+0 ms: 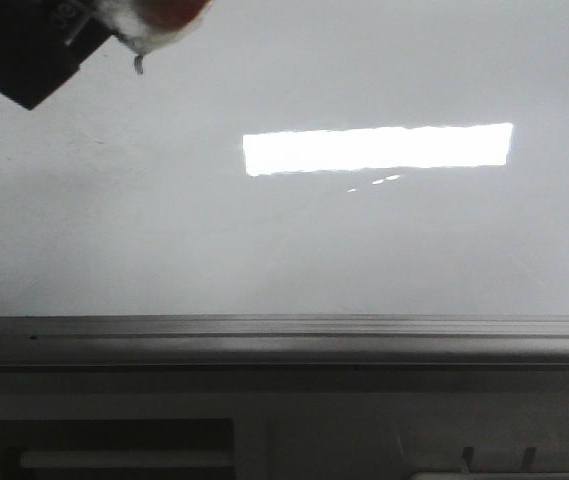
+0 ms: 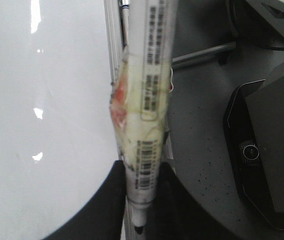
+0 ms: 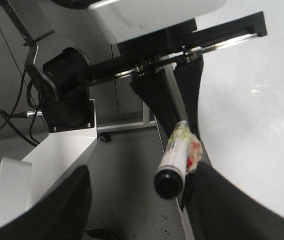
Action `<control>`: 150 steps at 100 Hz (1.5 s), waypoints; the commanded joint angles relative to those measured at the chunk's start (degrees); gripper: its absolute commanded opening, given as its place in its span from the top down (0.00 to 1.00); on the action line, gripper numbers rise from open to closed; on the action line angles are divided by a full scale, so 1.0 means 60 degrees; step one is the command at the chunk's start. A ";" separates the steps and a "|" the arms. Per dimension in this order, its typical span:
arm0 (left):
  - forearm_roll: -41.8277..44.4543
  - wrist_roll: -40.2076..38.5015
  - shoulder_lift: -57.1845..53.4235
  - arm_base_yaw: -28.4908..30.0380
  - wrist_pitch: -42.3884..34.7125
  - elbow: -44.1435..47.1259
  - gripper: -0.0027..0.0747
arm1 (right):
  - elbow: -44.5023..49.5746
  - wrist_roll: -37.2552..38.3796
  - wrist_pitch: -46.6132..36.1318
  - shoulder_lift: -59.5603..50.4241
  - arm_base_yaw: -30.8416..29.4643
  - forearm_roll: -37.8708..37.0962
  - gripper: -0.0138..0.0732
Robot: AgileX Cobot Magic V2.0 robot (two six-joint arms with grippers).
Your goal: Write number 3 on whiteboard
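The whiteboard (image 1: 264, 250) fills the front view, glossy pale grey with a bright rectangular light reflection (image 1: 376, 148). No stroke of the number 3 shows on it. My left gripper (image 1: 74, 30) is over the board's edge, shut on a white marker pen (image 2: 149, 90) wrapped in yellowish and red tape. The pen's black tip (image 2: 139, 230) sits between the black fingers (image 2: 107, 200). In the right wrist view the pen's black rear cap (image 3: 170, 182) hangs between my right gripper's (image 3: 142, 220) wide-open, empty fingers, close to the one beside the board (image 3: 251, 125).
A grey metal edge rail (image 1: 284, 340) runs along the board's near side. Beside the board's edge lies speckled grey floor (image 2: 201, 140) with a black and grey device (image 2: 261, 150) and a metal bar (image 2: 201, 54). The left arm's black joint and silver base (image 3: 64, 75) are close.
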 commanded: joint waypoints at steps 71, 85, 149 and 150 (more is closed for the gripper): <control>-0.0376 -0.0077 -0.0174 -0.0087 -0.0376 -0.0361 0.99 | -0.0585 -0.0108 -0.0517 0.1836 -0.0161 0.1520 0.44; -0.0376 -0.0077 -0.0174 -0.0087 -0.0376 -0.0361 0.99 | -0.0585 -0.0108 -0.0646 0.1836 -0.0161 0.1520 0.62; -0.1695 -0.1124 -0.1530 -0.0060 -0.2542 -0.0379 0.23 | -0.0585 -0.0108 -0.2094 0.1817 -0.0182 0.1538 0.91; -0.1695 -0.1124 -0.1637 -0.0060 -0.2571 -0.0379 0.23 | -0.0585 -0.0108 -0.2218 0.1817 -0.0182 0.1538 0.91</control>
